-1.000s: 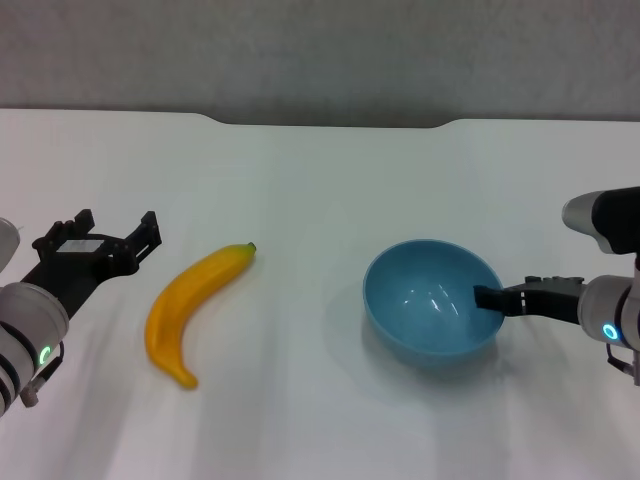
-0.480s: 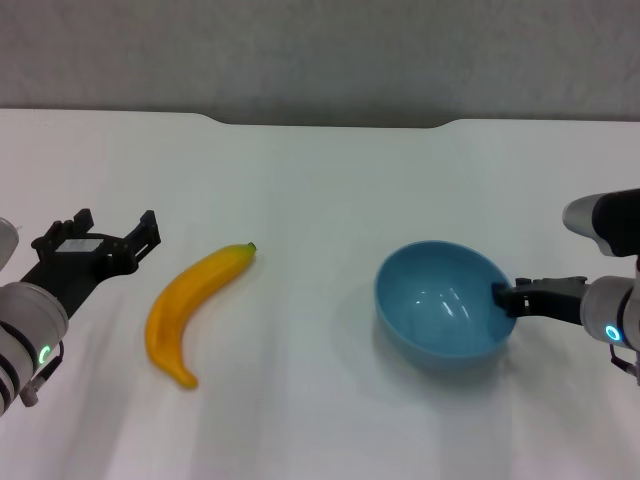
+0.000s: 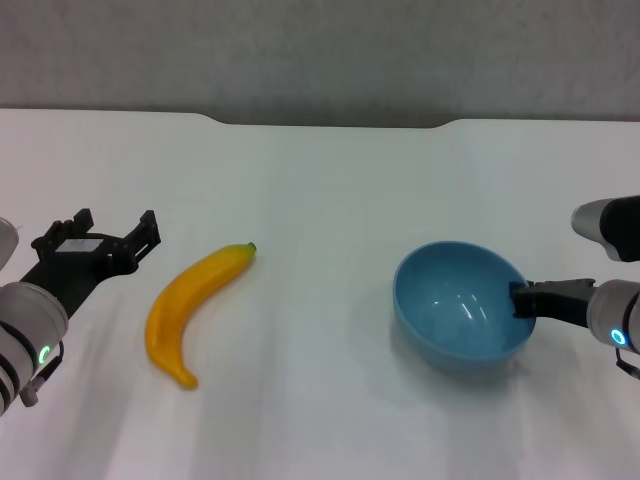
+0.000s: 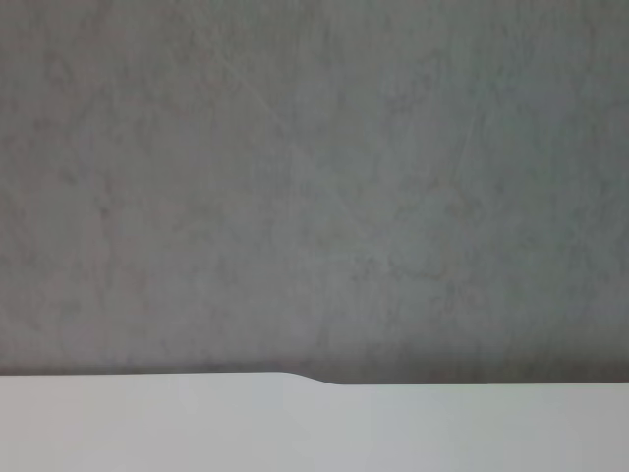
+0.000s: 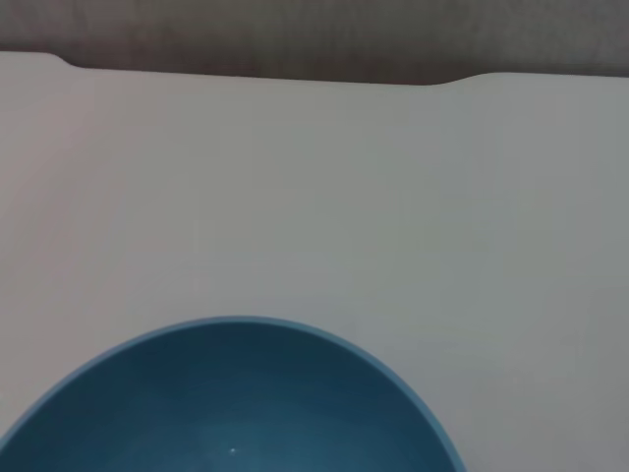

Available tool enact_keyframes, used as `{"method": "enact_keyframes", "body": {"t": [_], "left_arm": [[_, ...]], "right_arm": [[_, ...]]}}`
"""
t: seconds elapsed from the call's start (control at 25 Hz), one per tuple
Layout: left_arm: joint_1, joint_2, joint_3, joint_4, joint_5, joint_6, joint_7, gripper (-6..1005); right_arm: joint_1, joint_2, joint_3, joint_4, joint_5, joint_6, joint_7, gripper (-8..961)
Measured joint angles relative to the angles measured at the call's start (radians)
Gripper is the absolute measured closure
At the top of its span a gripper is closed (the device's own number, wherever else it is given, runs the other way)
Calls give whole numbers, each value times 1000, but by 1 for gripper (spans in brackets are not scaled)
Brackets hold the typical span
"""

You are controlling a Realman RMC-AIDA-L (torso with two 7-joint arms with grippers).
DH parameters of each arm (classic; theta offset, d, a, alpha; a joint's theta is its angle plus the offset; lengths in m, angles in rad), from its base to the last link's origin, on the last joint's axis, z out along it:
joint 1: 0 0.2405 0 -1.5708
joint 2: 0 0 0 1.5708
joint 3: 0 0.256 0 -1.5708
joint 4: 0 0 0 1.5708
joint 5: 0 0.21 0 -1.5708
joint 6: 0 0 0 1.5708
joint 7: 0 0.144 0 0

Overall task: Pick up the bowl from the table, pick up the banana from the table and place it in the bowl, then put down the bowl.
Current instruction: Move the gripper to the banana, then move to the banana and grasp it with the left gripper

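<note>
Plain white worktop (image 3: 320,180) with a notched far edge, and a grey textured wall (image 3: 320,50) behind it. That's pretty much the whole scene.

The bowl (image 3: 462,305) is light blue and glossy, sitting on the right side of the worktop, toward the near half. The right tool (image 3: 520,298) comes in from the right and is clamped on the bowl's right rim, one dark finger showing on the inside of the wall. There's a soft shadow under and to the left of the bowl, but I honestly can't say if it's resting on the surface or lifted a hair. In the right wrist view the bowl (image 5: 231,398) fills the lower part of the shot, rim curving across, with bare white worktop (image 5: 314,197) running out to the notched edge beyond it.

The banana (image 3: 192,309) lies flat on the left half of the worktop, well apart from the bowl, its small dark tip pointing far-right and its other end near-left.

The left tool (image 3: 112,232) hovers at the left edge, just to the left of the banana and not touching it, fingers spread wide. The left wrist view only shows the wall (image 4: 314,177) and a strip of worktop (image 4: 314,433).
</note>
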Motion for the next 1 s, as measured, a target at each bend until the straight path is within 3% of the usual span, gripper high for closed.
{"method": "enact_keyframes", "body": {"t": [0.16, 0.44, 1.0], "left_arm": [[0, 0, 0, 1, 0, 0, 0, 161], [0, 2, 7, -14, 0, -19, 1, 160], [-75, 2, -13, -87, 1, -313, 14, 159]], "right_arm": [[-4, 0, -1, -1, 3, -18, 0, 906], [-8, 0, -1, 29, 9, -28, 0, 907], [-44, 0, -16, 158, 11, -37, -7, 908]]}}
